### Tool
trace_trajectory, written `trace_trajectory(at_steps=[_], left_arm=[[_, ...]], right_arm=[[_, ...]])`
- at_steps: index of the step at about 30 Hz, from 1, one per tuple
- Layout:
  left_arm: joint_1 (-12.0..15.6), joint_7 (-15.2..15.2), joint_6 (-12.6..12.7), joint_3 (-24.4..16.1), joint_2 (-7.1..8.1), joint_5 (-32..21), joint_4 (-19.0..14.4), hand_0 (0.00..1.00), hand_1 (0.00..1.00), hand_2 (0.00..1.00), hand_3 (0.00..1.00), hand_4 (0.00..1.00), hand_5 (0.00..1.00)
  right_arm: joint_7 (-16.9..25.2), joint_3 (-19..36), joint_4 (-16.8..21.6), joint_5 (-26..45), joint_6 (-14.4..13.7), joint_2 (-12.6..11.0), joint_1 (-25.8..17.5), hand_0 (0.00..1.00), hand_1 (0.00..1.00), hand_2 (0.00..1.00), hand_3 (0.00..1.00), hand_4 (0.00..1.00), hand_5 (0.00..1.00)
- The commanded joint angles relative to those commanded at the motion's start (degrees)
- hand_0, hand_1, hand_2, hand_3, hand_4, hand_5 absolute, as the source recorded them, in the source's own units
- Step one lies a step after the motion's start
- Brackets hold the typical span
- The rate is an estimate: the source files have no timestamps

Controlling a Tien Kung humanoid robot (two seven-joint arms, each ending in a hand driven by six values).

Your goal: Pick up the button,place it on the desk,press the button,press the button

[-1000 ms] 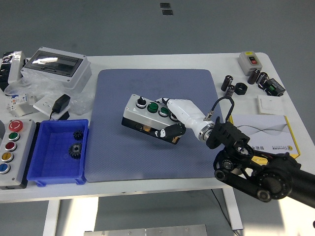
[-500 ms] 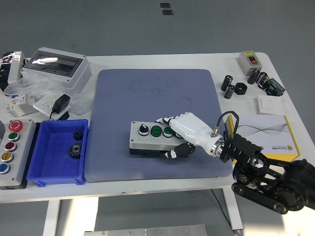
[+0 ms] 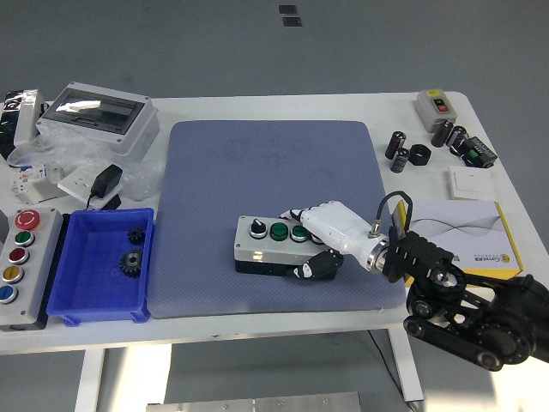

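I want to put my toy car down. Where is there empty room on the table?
The far half of the blue mat is bare, beyond the button box held by the right hand. The mat's near left corner beside the blue bin is bare too. The table's left side and far right corner are crowded.

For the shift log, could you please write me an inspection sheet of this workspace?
Surface: white table under a blue-grey mat.
Job's things: button box flat on the mat's near part.
Clutter: blue bin holding gears, five-button station, enclosure, yellow-edged box.
Hands: right hand grasps the button box; left nothing seen.
Cables: black cable looping at the right wrist.
Surroundings: grey floor.
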Motion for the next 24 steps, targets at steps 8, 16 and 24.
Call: trace_trajectory(at_steps=[8,16,24], left_arm=[[-0.01,-0.07,0.04,0.07,-0.20,-0.23,0.00,0.625,0.597,0.534,0.587,0.669,0.144],[0.02,-0.01,0.06,0.11,-0.32,-0.33,0.00,0.625,0.597,0.534,0.587,0.669,0.145],[0.03,0.02,0.02,0.13,-0.31,-0.23,0.00,0.625,0.597,0.534,0.585,0.664,0.142]], right_arm=[[0.17,0.06,0.13,0.54,-0.43,-0.37,0.13,0.799,0.761,0.765,0.722,0.436,0.002],[0.25,-0.15,0.41,0.79,-0.74,-0.73,0.49,0.833,0.784,0.787,0.758,0.475,0.002],[0.32,0.00,0.94,1.84,-0.21,-1.37,0.66,0.835,0.790,0.790,0.791,0.510,0.002]])
